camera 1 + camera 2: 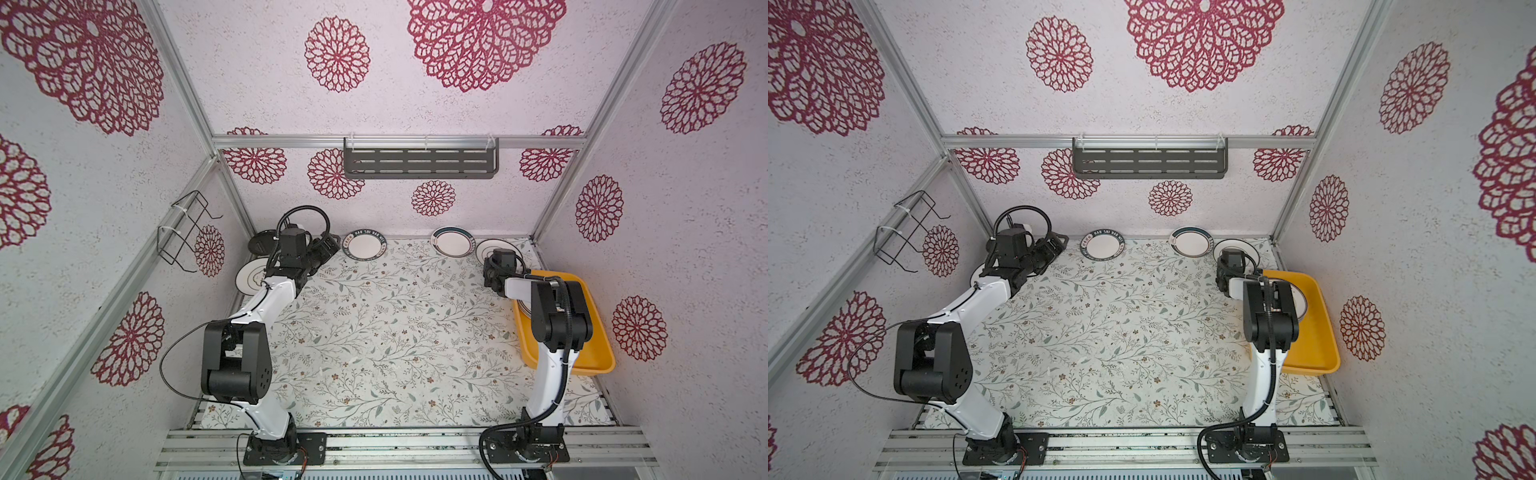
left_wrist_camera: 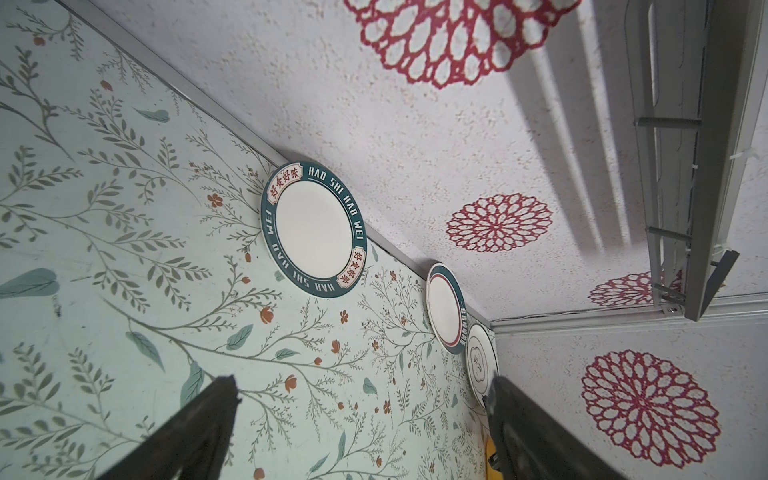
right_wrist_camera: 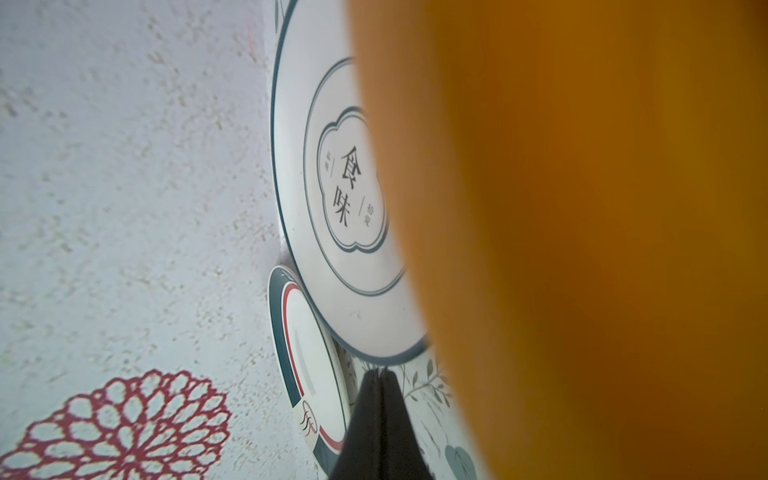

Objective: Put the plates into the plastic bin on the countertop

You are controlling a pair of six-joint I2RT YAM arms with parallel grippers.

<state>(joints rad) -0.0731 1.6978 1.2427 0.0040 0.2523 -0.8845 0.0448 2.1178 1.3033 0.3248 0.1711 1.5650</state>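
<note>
Top views: vine-print countertop, crimson-flower walls; 5 plates along far edges, more in plastic bin at right wall
Left wrist: left gripper spread wide, empty
Right wrist: right gripper pinched closed, seemingly empty, beside rim of line-motif plate

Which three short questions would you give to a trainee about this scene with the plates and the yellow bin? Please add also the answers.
1. True or false: the left gripper is open and holds nothing.
2. What is written on the rim of the lettered plate leaning at the back wall?
A) HAO SHI HAO WEI
B) BON APPETIT
C) nothing at all
3. Fill the gap: the right gripper, close beside the plastic bin, is ____.

Key: 1 true; 2 A; 3 shut.
</note>
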